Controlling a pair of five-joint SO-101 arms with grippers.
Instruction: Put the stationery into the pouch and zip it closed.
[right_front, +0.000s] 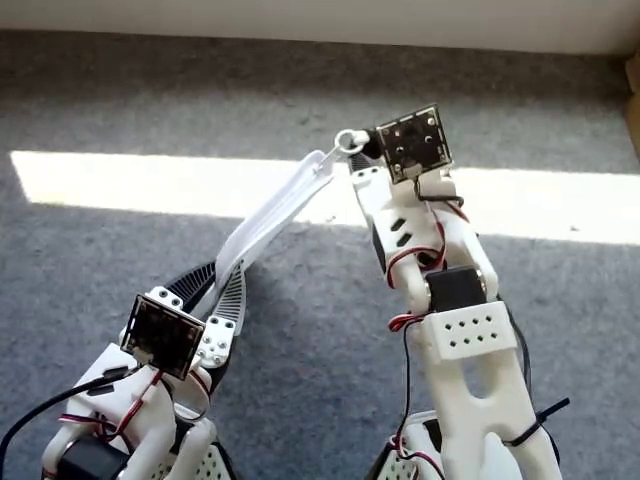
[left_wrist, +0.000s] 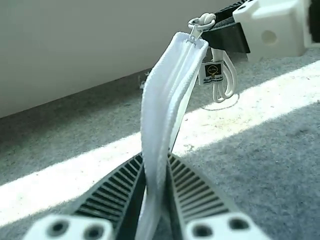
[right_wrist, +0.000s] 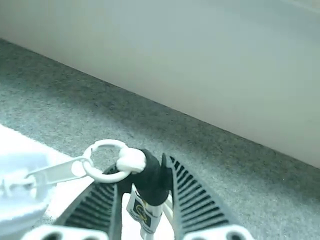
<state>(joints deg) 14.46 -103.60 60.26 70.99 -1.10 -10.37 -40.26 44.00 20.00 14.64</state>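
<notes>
grey felt covers the bench (right_front: 120, 290), crossed by a band of sunlight, with a pale wall behind. the white pouch (right_front: 270, 215) hangs in the air, stretched between the two arms. the left gripper (left_wrist: 156, 160) has its fingers closed tight on the pouch's lower end. the right gripper (right_wrist: 142, 167) has its fingers pinched on the zip ring (right_wrist: 105, 160) at its dark knob, at the pouch's upper end. a small tag (left_wrist: 212, 70) and a white cord loop (left_wrist: 226, 82) dangle below the ring
</notes>
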